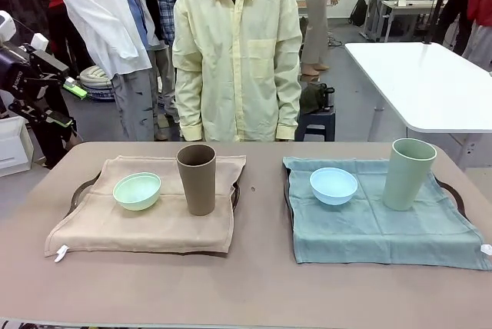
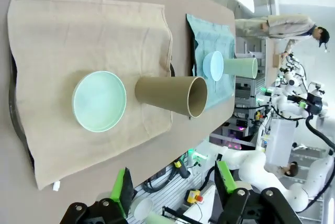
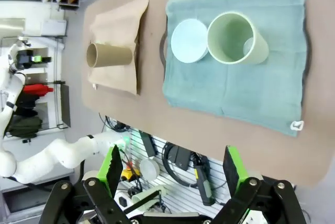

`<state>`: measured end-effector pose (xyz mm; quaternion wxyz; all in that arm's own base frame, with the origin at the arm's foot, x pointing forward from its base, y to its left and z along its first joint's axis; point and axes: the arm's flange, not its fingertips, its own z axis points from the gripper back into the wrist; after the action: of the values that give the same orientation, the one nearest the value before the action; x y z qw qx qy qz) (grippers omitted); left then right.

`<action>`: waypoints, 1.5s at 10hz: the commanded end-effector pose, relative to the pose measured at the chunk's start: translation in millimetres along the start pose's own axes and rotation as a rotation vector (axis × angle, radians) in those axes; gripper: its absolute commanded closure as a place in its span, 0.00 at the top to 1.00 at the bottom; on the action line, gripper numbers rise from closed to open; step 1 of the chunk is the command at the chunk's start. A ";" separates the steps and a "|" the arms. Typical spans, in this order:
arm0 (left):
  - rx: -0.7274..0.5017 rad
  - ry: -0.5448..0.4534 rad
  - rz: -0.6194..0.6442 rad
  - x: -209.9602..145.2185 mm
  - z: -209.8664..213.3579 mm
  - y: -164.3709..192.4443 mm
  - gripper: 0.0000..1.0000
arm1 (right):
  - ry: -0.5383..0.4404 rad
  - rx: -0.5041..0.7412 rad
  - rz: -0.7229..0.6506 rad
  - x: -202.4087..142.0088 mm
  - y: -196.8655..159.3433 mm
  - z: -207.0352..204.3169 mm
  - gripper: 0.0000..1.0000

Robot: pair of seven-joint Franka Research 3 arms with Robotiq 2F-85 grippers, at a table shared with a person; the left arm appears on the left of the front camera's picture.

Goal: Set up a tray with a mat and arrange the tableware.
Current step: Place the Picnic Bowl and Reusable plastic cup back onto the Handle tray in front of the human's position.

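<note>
On the left tray (image 1: 77, 194) lies a beige mat (image 1: 146, 221) carrying a mint green bowl (image 1: 137, 191) and an upright brown tumbler (image 1: 197, 179). On the right tray (image 1: 453, 191) a teal mat (image 1: 377, 229) carries a light blue bowl (image 1: 334, 185) and a pale green tumbler (image 1: 409, 174). My left gripper (image 1: 68, 106) hangs open off the table's far left corner. From high up, its wrist view looks down on the mint bowl (image 2: 99, 101) and brown tumbler (image 2: 170, 96), left gripper (image 2: 174, 187) empty. My right gripper (image 3: 172, 170) is open and empty, high above the teal mat (image 3: 235, 88), blue bowl (image 3: 188, 41) and green tumbler (image 3: 235, 38).
A person in a pale yellow shirt (image 1: 237, 52) stands at the far edge, hands down. A white table (image 1: 430, 83) stands behind on the right. Bare tabletop (image 1: 254, 283) runs along the near edge and between the trays.
</note>
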<state>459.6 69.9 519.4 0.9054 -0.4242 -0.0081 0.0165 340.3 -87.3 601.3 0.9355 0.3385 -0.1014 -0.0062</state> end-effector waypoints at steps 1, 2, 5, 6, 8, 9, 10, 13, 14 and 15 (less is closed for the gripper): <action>-0.014 -0.003 0.004 2.8 -4.0 0.4 0.83 | -0.022 0.047 0.002 0.2 -6.3 8.3 1.00; -0.014 -0.003 0.004 2.8 -4.0 0.4 0.83 | -0.022 0.047 0.002 0.2 -6.3 8.3 1.00; -0.097 0.021 0.064 7.4 5.4 12.1 0.83 | -0.021 0.019 -0.009 -0.4 -4.8 7.5 1.00; -0.222 0.031 0.115 11.3 21.2 24.3 0.83 | 0.025 0.083 -0.037 4.6 -31.0 15.9 1.00; -0.407 0.070 0.142 6.4 36.8 41.3 0.83 | 0.072 0.189 -0.082 3.6 -76.3 34.0 1.00; -0.476 0.070 0.138 4.8 35.8 51.8 0.83 | 0.088 0.233 -0.107 3.1 -100.0 39.1 1.00; -0.514 0.067 0.136 2.9 33.6 63.6 0.83 | 0.096 0.287 -0.120 3.0 -122.7 40.1 1.00; -0.562 0.144 0.214 -10.8 27.0 93.1 0.83 | 0.092 0.493 -0.081 -4.0 -170.9 39.7 1.00; -0.566 0.143 0.215 -13.1 28.0 93.4 0.83 | 0.088 0.511 -0.093 -4.6 -178.1 38.6 1.00; -0.558 0.129 0.198 -16.0 29.9 89.1 0.83 | 0.068 0.526 -0.116 -2.3 -182.4 38.1 1.00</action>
<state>445.8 149.8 461.1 0.7460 -0.6535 0.0972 0.0837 334.3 -244.6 507.9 0.8240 0.5644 -0.0457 -0.0210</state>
